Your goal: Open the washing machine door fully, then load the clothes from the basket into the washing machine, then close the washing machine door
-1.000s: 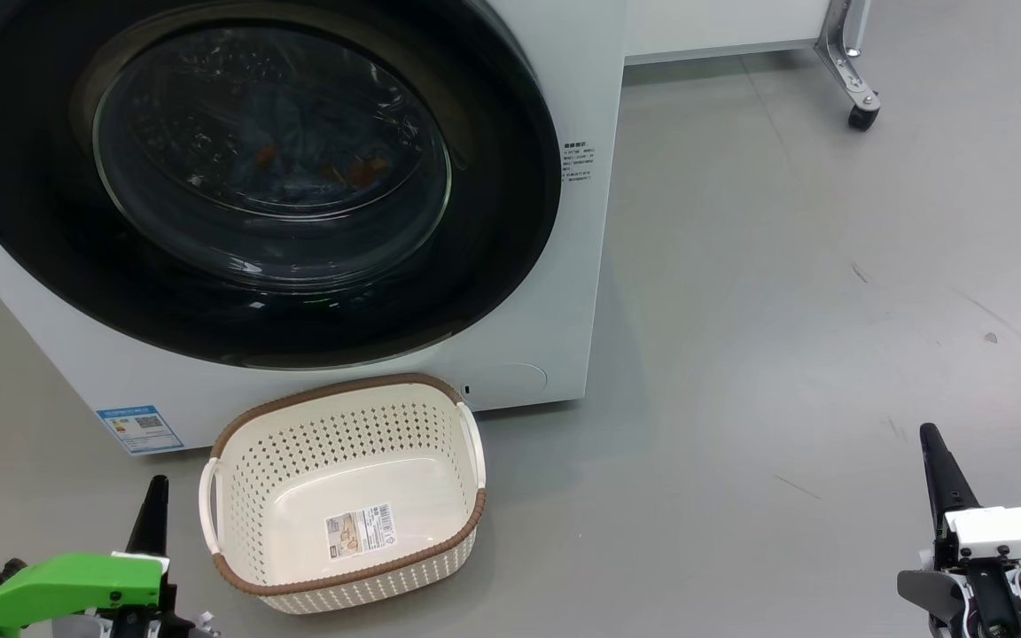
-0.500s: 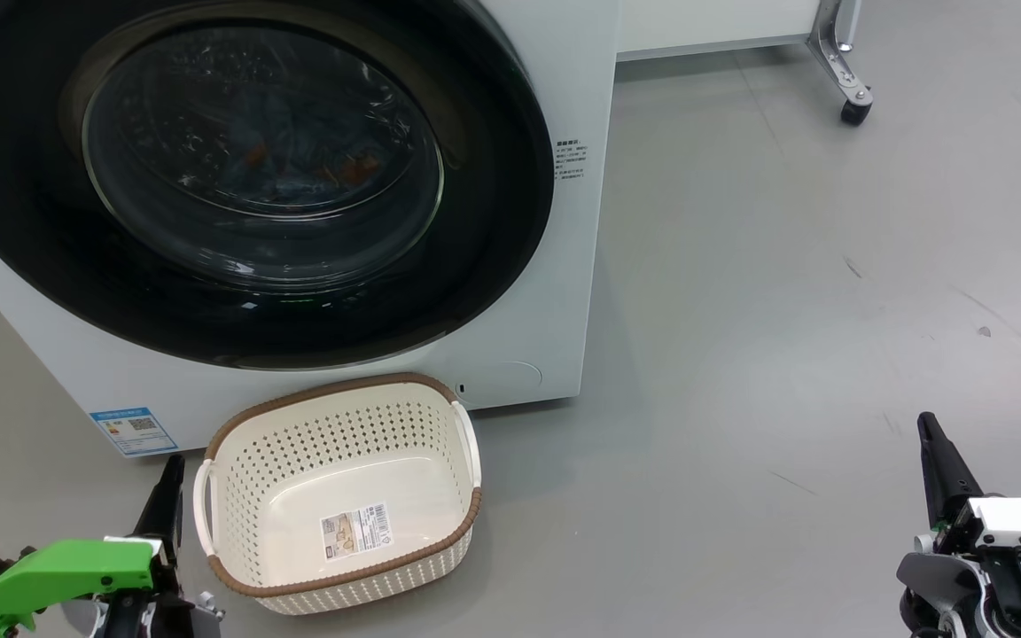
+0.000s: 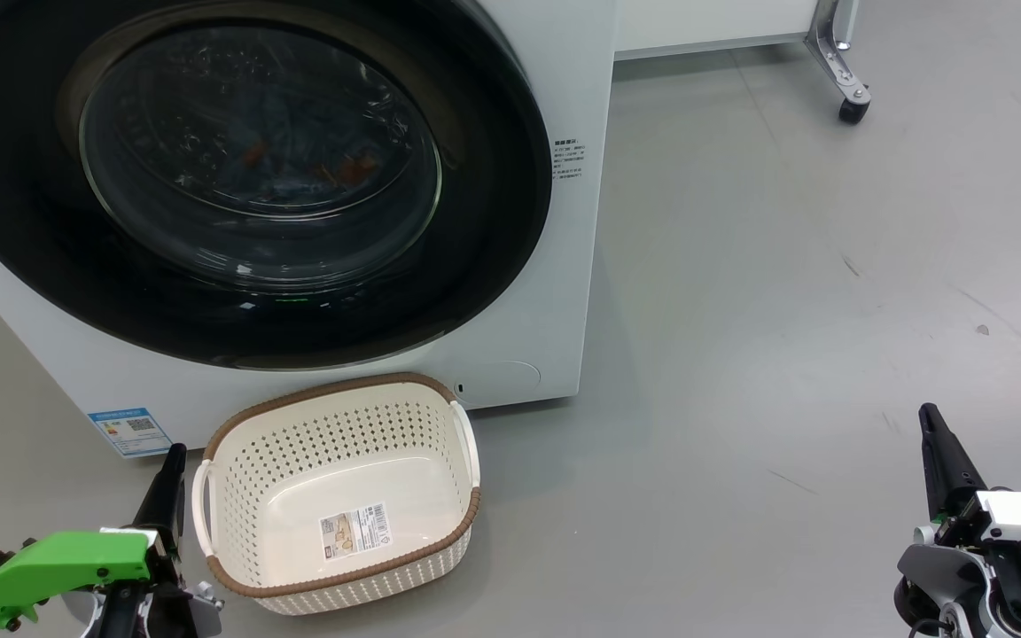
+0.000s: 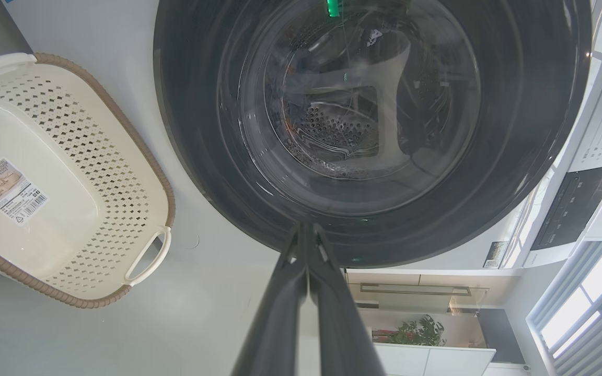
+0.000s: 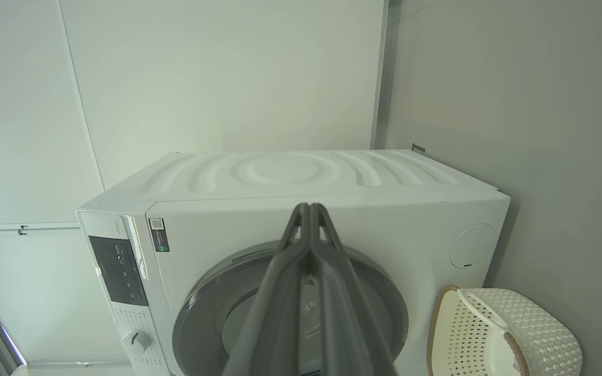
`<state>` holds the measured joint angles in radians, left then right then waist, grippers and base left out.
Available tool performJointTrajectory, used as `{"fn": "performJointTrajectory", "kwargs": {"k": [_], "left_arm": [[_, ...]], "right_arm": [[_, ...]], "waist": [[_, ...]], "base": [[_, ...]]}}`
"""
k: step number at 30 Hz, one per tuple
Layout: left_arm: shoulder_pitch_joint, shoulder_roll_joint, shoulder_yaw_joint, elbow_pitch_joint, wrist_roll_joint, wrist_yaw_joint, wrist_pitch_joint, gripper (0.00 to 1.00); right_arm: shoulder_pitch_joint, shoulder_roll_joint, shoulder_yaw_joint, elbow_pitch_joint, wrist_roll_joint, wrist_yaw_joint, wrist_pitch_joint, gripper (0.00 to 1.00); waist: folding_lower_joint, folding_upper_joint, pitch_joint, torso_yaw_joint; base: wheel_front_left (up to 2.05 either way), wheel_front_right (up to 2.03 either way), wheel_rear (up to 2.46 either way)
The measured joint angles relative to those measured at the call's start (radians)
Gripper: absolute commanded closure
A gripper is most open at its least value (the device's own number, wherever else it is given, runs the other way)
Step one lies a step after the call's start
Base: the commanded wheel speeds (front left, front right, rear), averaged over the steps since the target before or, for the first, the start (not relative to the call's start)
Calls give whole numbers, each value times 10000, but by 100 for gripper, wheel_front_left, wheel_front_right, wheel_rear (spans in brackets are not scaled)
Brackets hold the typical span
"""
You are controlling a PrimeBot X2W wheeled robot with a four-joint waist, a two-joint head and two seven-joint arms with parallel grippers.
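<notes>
The washing machine (image 3: 519,292) stands at the upper left, and its glossy black washing machine door (image 3: 493,204) sits flush against the front. Through the glass I see the clothes (image 3: 298,168), blue with orange specks, inside the drum. The basket (image 3: 360,425) stands on the floor below the door with nothing in it but a barcode sticker. My left gripper (image 3: 176,450) is shut and empty, just left of the basket's handle. My right gripper (image 3: 925,412) is shut and empty over bare floor at the lower right. The left wrist view shows the left gripper (image 4: 306,227) pointing at the door (image 4: 515,130). The right wrist view shows the right gripper (image 5: 309,208) pointing at the washing machine (image 5: 411,224).
A metal leg with a caster (image 3: 847,111) stands at the top right. Grey floor (image 3: 785,310) stretches to the right of the machine. A blue label (image 3: 129,431) sits low on the machine's front. A pale wall rises behind the machine in the right wrist view.
The camera has shifted a little. My left gripper has moved forward and closer to the basket's left handle. My right gripper has edged slightly forward. Both stay shut.
</notes>
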<state>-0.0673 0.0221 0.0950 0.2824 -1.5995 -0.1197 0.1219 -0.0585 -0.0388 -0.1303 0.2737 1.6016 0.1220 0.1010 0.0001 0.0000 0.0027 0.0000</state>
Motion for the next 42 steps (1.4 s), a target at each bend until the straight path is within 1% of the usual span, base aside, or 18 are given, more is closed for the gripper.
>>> {"fn": "performJointTrajectory", "kwargs": {"k": [42], "left_arm": [[1, 4, -42, -33, 0, 0, -13, 100]], "right_arm": [[0, 2, -6, 0, 0, 0, 2, 100]], "waist": [[0, 0, 2, 0]], "base": [[0, 0, 0]]}}
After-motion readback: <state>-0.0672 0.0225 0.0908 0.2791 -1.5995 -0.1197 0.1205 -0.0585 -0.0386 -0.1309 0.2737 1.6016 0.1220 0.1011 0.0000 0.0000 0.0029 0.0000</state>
